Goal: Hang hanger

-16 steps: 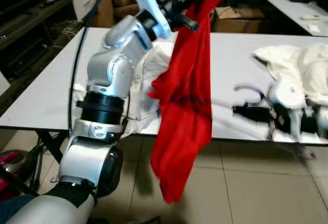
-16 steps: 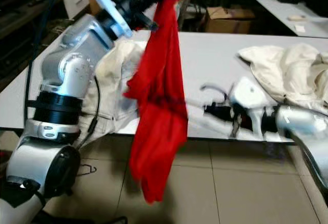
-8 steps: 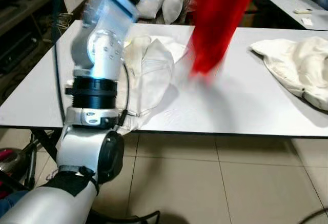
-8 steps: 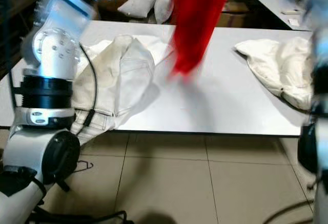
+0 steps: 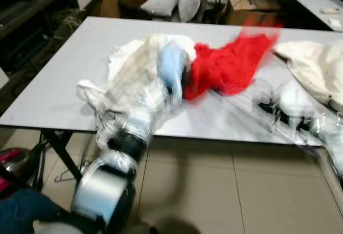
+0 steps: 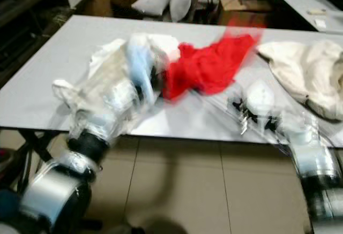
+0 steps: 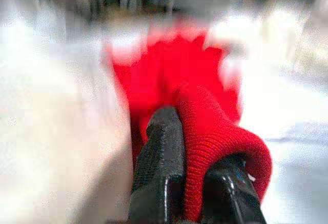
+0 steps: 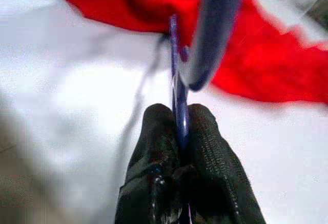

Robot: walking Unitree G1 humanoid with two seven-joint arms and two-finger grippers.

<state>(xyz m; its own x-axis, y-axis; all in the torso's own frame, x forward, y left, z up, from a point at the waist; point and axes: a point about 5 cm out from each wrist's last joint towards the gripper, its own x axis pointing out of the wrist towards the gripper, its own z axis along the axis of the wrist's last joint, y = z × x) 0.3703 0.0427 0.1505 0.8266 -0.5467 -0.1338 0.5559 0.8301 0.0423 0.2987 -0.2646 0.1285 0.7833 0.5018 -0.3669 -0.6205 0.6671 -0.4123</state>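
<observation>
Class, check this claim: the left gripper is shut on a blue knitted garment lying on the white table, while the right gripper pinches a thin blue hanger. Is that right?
Not quite. The knitted garment is red, not blue, as the left wrist view shows: the left gripper is shut on its ribbed edge. The rest holds: it lies on the white table, and the right gripper pinches the thin blue hanger.

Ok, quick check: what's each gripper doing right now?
Left gripper: shut on the red garment.
Right gripper: shut on the blue hanger.
</observation>
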